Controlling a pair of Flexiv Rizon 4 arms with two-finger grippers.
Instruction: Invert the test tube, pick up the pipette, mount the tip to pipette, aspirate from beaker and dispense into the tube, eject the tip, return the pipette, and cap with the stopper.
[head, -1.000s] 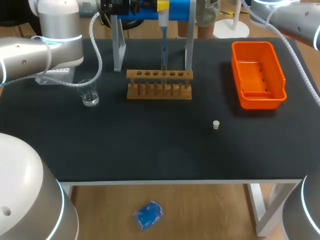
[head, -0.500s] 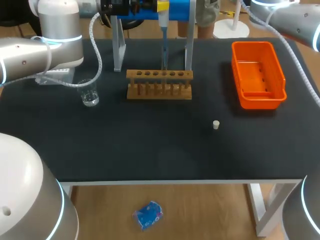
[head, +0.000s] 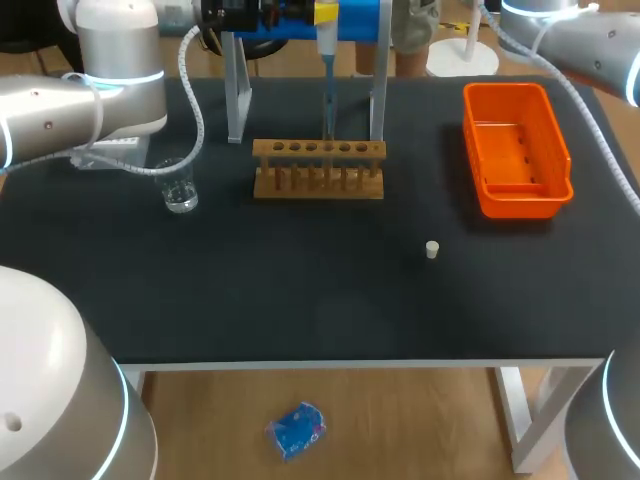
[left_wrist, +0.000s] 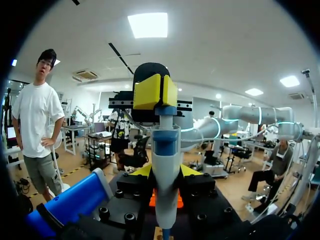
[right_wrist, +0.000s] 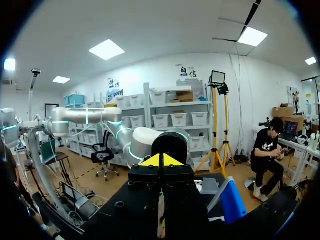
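Left gripper (left_wrist: 165, 173): fingers flank pipette (left_wrist: 165, 147), apparently gripping it, near rack (head: 318, 170). Right gripper (right_wrist: 161, 161): closed, empty. Stopper (head: 432, 249) on table (head: 300, 300).

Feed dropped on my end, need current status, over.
Left gripper shut on pipette in the air, beyond the rack. Right gripper shut, empty. Stopper lies loose on the table. Nothing in the way.

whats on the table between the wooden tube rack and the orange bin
Nothing: in the head view the black table is bare between the wooden tube rack and the orange bin.
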